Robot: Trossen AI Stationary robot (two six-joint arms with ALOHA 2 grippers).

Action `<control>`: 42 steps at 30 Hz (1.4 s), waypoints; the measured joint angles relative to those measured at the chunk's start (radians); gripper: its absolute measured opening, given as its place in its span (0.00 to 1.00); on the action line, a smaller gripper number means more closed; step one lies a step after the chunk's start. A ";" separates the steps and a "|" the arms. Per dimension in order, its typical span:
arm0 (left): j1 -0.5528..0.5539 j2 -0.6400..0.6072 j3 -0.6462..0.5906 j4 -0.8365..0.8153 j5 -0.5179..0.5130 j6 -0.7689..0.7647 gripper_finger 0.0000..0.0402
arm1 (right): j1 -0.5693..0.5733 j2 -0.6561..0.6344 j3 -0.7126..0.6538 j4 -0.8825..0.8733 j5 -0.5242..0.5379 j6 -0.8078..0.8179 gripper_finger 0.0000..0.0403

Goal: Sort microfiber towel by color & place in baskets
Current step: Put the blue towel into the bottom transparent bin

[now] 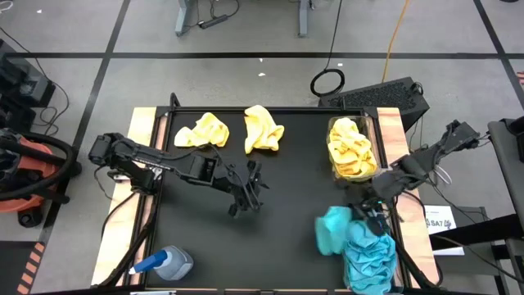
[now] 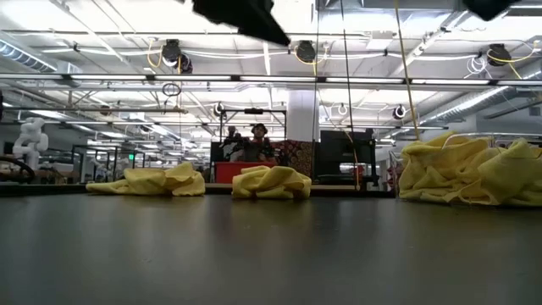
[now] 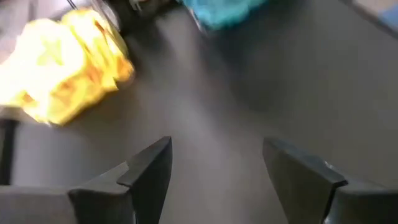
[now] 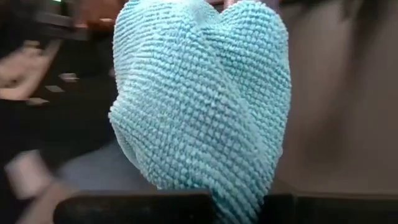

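My right gripper (image 1: 366, 211) is shut on a teal-blue microfiber towel (image 1: 333, 230), which fills the right wrist view (image 4: 205, 93). It is held beside the clear basket of teal towels (image 1: 372, 260) at the table's near right. A second clear basket (image 1: 353, 148), at the far right, holds yellow towels (image 2: 474, 172). Two more yellow towels (image 1: 202, 131) (image 1: 264, 129) lie crumpled on the black table near its far edge. My left gripper (image 1: 250, 193) hovers open over the table's middle (image 3: 214, 174) and touches nothing. My right gripper pinches the teal towel in a bunched fold (image 4: 239, 186) between its two fingers (image 4: 130, 208). Several layers bulge out past the fingertips as a rounded lump. The high view shows the towel spread below and to the left of the gripper; I cannot tell whether it touches the table.
A blue-capped spray bottle (image 1: 167, 264) lies at the near left corner. Wooden strips (image 1: 141, 131) run along the left and right sides of the table. Bare black table lies in the middle and on the near left. A black case (image 1: 385, 94) sits beyond the far right corner.
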 joint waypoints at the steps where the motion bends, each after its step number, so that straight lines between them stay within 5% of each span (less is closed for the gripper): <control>1: 0.000 0.010 -0.001 -0.012 0.000 0.000 0.64 | 0.016 -0.017 0.000 -0.021 -0.019 0.046 0.01; 10: 0.000 0.111 -0.001 0.006 -0.002 -0.047 0.64 | 0.185 -0.069 0.001 -0.240 -0.105 0.411 0.00; 18: 0.001 0.175 -0.001 0.040 -0.002 -0.052 0.64 | 0.307 -0.005 0.001 -0.328 -0.077 0.495 0.00; 25: 0.006 0.178 -0.001 0.061 -0.002 -0.052 0.64 | 0.380 0.122 0.000 -0.427 -0.081 0.534 0.00; 42: 0.028 0.178 -0.001 0.107 -0.002 -0.052 0.64 | 0.473 0.535 0.006 -0.363 -0.081 0.567 0.00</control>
